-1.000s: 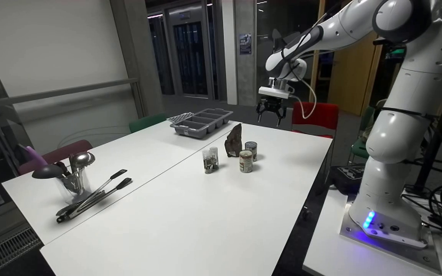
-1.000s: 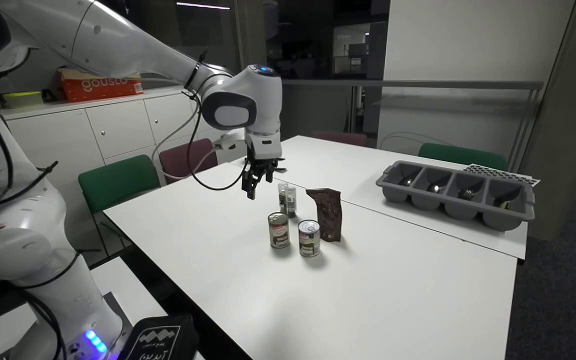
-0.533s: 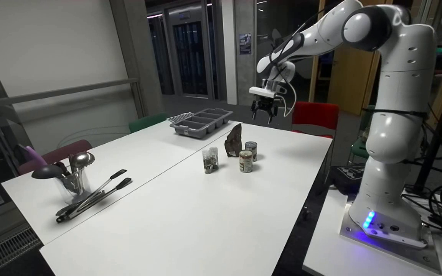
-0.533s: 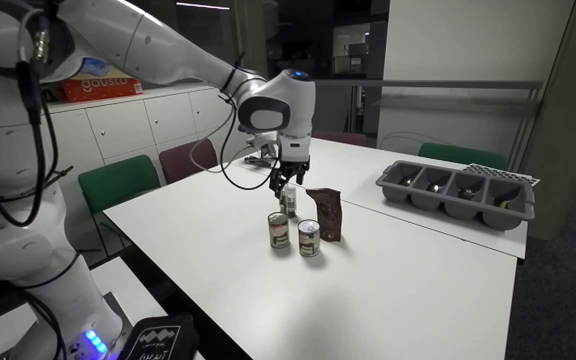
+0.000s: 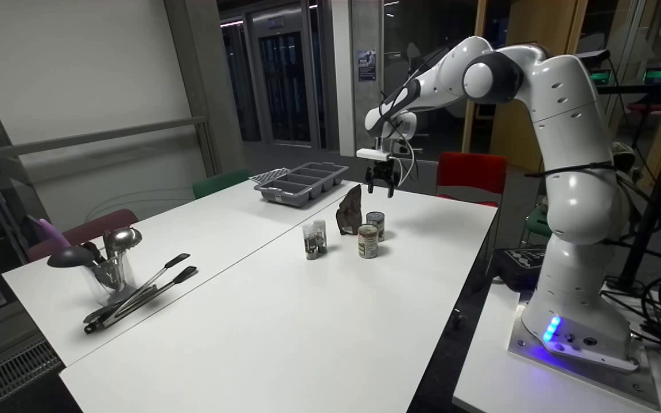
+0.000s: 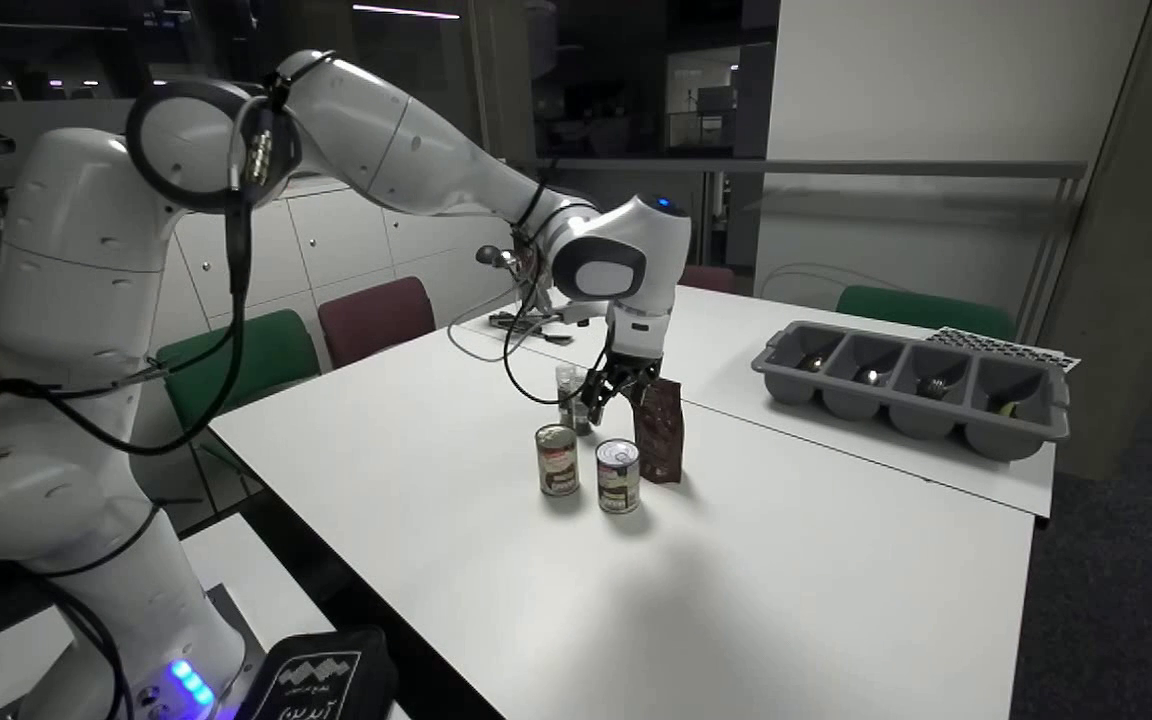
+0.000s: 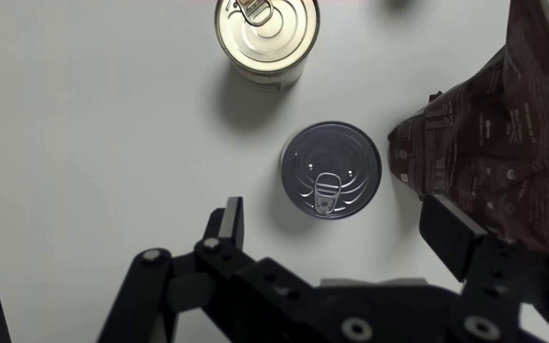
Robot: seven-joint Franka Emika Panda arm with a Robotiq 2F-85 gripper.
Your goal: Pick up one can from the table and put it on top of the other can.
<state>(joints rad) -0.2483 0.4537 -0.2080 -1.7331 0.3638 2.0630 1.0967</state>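
Two cans stand upright, slightly apart, on the white table (image 5: 284, 321). The silver-grey-lidded can (image 5: 376, 226) (image 6: 619, 485) is beside the brown pouch; its dark lid and ring pull show in the wrist view (image 7: 330, 166). The gold-lidded can (image 5: 368, 243) (image 6: 558, 465) also shows at the top of the wrist view (image 7: 268, 38). My gripper (image 5: 380, 191) (image 6: 610, 394) is open and empty, fingers down, above the table near the cans. In the wrist view the silver-grey-lidded can lies just ahead of the gap between the fingertips (image 7: 334, 213).
A brown standing pouch (image 5: 349, 212) (image 7: 493, 138) is close to the right finger in the wrist view. Two small shakers (image 5: 314, 240) stand near the cans. A grey compartment tray (image 6: 841, 400) is farther off. Tongs (image 5: 135, 298) and a utensil cup (image 5: 109, 278) are at the far end.
The arm has swung over the table and come lower, bringing the gripper closer to the cans and pouch. The gripper has stayed open. The cans have not moved.
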